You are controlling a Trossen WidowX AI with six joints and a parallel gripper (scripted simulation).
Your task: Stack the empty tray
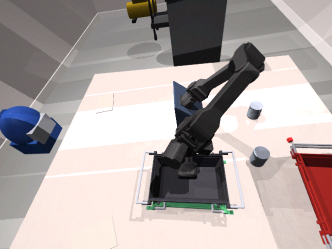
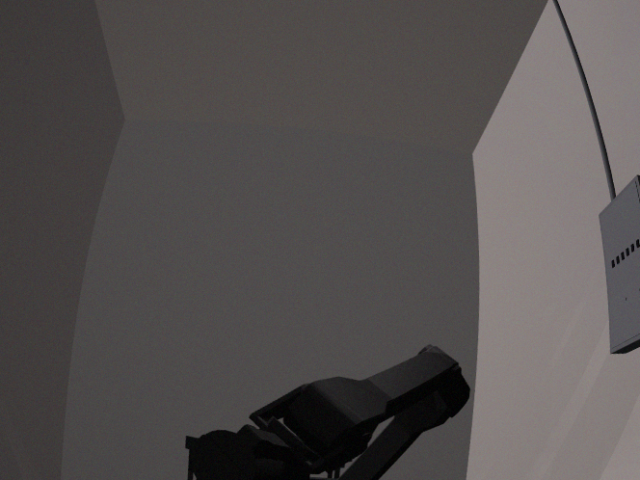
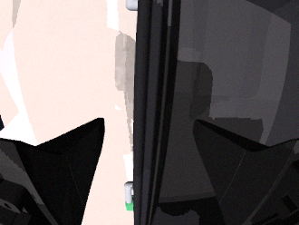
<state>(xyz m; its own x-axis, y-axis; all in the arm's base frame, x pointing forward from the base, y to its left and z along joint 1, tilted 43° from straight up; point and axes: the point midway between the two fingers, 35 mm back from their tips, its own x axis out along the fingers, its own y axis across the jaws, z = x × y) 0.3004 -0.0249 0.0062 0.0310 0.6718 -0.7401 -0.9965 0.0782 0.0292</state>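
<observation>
The empty black tray (image 1: 187,200) (image 3: 151,91) sits above the green tray (image 1: 187,205) (image 3: 130,206) and looks about level. Its own wire bars, left (image 1: 139,179) and right (image 1: 238,179), stand out over its ends. Grey bar ends of the green tray, left (image 1: 164,205) and right (image 1: 212,207), show under the black tray's near edge, turned inward. The black tray hides the rest of these bars and the blocks. My gripper (image 1: 189,158) (image 3: 150,125) is open around the black tray's far long wall, one finger inside the tray and one outside, with gaps on both sides of the wall.
Two grey cylinders, one farther back (image 1: 254,110) and one nearer (image 1: 259,156), stand right of the trays. A red tray (image 1: 314,197) lies at the right edge. A blue panel (image 1: 178,104) stands behind my arm. A blue rounded object (image 1: 20,124) is at far left.
</observation>
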